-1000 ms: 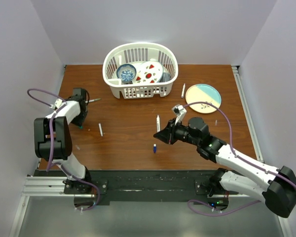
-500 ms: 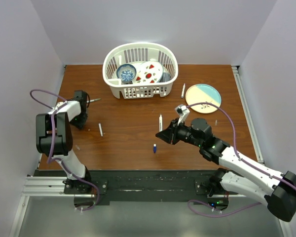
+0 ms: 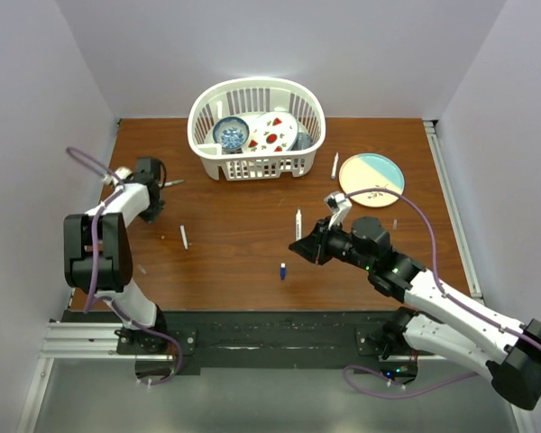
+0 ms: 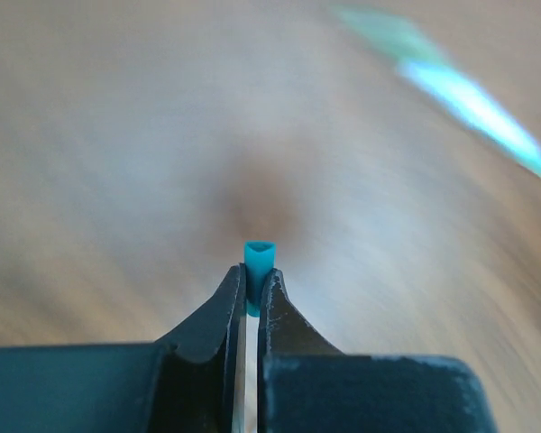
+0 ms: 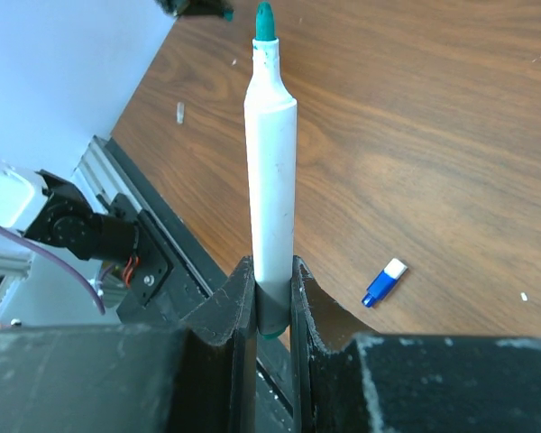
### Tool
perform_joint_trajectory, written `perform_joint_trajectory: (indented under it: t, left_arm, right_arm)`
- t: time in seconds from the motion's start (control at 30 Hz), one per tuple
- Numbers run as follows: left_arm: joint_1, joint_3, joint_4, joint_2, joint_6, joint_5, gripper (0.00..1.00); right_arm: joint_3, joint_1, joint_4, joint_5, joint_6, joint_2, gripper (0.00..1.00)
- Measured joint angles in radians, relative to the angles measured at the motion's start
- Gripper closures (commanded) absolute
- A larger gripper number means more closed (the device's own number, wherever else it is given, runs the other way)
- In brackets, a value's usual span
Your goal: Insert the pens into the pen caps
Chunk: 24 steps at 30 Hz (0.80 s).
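Teal cap is now pinched in my left fingers, just closed; right fingers grip the green-tipped pen, so I can bring them together.

Soft, even white light fills the overhead view; shadows on the table are faint. In my left wrist view everything beyond my jaws is smeared, a pale green streak up to their right included; only the teal cap between them looks sharp. My right wrist view is crisp, with a pale sheen on the wood right of my jaws.
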Motion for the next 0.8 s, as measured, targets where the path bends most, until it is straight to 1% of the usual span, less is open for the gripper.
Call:
perform_joint_trajectory:
  t: [0.07, 0.2, 0.3, 0.4, 0.47, 0.57, 0.7, 0.8]
  left_arm:
    - [-0.069, 0.032, 0.072, -0.024, 0.165, 0.064, 1.00]
    - [-0.266, 0.130, 0.180, -0.026, 0.504, 0.211, 1.00]
    - [-0.417, 0.184, 0.193, -0.011, 0.776, 0.305, 1.00]
    - [-0.535, 0.187, 0.163, 0.017, 1.033, 0.393, 1.00]
    - [-0.578, 0.164, 0.130, 0.028, 1.170, 0.444, 1.00]
    - [-0.620, 0.091, 0.071, 0.029, 1.402, 0.547, 1.00]
    - [-0.651, -0.010, 0.025, 0.009, 1.625, 0.634, 1.00]
    - [-0.666, -0.046, -0.007, 0.001, 1.733, 0.665, 1.00]
  right_arm:
    - [0.007, 0.000, -0.023, 0.025, -0.004, -0.026, 1.00]
    - [0.020, 0.000, -0.063, 0.077, -0.011, -0.082, 1.00]
    - [0.022, 0.000, -0.099, 0.117, -0.012, -0.132, 1.00]
    - [0.022, 0.000, -0.138, 0.169, -0.010, -0.197, 1.00]
    - [0.022, 0.000, -0.161, 0.202, -0.008, -0.237, 1.00]
    - [0.022, 0.000, -0.201, 0.260, -0.005, -0.299, 1.00]
    - [0.022, 0.000, -0.250, 0.322, -0.004, -0.361, 1.00]
    - [0.022, 0.000, -0.270, 0.354, -0.002, -0.376, 1.00]
